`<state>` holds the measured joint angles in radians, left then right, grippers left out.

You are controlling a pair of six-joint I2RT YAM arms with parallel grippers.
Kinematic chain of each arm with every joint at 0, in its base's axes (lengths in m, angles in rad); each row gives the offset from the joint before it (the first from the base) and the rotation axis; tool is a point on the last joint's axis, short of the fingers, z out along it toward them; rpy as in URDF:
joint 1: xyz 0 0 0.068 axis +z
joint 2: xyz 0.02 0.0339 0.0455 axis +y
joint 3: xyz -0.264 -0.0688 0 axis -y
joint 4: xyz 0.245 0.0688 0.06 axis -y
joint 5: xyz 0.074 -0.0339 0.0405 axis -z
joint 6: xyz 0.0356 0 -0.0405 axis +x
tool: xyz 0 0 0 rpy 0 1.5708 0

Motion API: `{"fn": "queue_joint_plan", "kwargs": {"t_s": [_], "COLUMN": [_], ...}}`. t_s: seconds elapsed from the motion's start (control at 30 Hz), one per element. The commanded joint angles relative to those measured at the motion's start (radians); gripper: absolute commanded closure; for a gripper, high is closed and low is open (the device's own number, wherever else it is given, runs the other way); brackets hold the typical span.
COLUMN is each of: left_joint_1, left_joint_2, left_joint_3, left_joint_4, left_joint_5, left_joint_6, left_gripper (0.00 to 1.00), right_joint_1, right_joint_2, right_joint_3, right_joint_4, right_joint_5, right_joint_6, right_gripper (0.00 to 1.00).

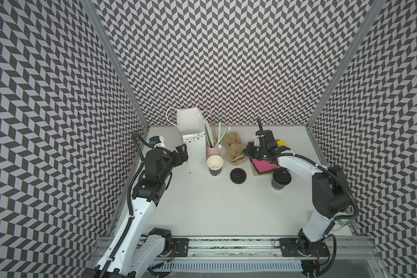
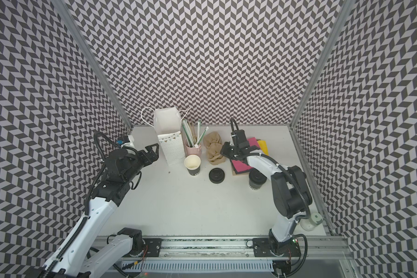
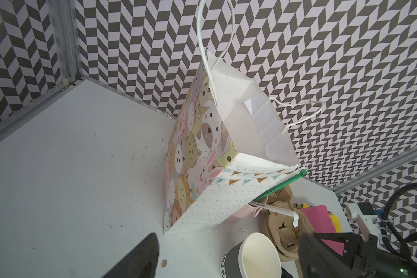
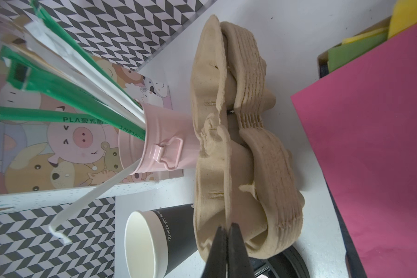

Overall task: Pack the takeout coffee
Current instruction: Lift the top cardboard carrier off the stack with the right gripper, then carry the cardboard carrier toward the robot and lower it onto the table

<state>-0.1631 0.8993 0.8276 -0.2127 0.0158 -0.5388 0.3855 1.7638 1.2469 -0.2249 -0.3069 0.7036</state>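
— Takeout coffee [image 1: 281,179]: does either claw have it?

— No. The right claw [image 4: 226,231] is pressed together on the thin rim of the top pulp carrier [image 4: 210,120], which leans away from the rest of the carrier stack [image 4: 270,156]. The left claw [image 1: 181,149] is spread and empty, just beside the paper bag [image 1: 190,144].

— And outward from there?

— Next to the carriers, a pink tin [image 1: 212,151] holds wrapped straws [image 1: 213,134]. In front of the tin is an open cup [image 1: 215,164], with a loose black lid [image 1: 237,176] near it. The takeout coffee stands upright with its lid on, on the surface [image 1: 202,204]. It is close by the right arm [image 1: 299,163], just in front of the coloured paper stack [image 1: 265,166], and well apart from the bag.
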Motion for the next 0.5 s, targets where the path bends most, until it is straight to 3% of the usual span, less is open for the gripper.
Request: {"fn": "queue_joint_plan", "kwargs": {"t_s": [0.0, 0.47], "left_joint_1": [-0.002, -0.002], "left_joint_2": [0.000, -0.001], "left_joint_3": [0.000, -0.001], "left_joint_4": [0.022, 0.022], "left_joint_5": [0.007, 0.007], "left_joint_6": [0.015, 0.018], "left_gripper": [0.10, 0.10], "right_joint_1": [-0.011, -0.046], "right_joint_2": [-0.049, -0.072], "right_joint_3": [-0.020, -0.030], "right_joint_4": [0.107, 0.203], "right_joint_5": [-0.053, -0.135], "right_joint_6": [0.020, 0.047], "right_gripper": [1.00, 1.00]}}
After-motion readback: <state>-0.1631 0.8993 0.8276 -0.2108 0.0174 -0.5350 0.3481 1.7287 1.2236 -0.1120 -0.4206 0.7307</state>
